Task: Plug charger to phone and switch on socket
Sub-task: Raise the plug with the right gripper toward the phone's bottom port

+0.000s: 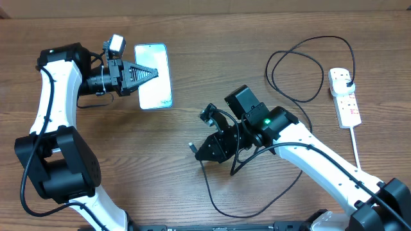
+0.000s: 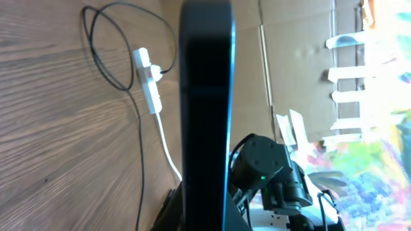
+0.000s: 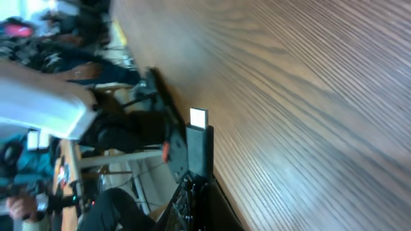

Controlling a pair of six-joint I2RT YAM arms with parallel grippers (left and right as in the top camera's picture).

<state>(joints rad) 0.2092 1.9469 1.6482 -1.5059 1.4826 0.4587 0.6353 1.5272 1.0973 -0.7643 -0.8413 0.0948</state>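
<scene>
Whereas overhead shows the phone screen-up, left wrist shows its edge.

The wooden surface is mid-brown with fine, darker grain lines. The slim rectangular phone has a pale blue-white screen inside a dark rim. The long thin charger cable is black, and its connector tip is silver-white. The elongated plastic power strip is white with small reddish switches. The left arm and right arm are white with black joints.
</scene>
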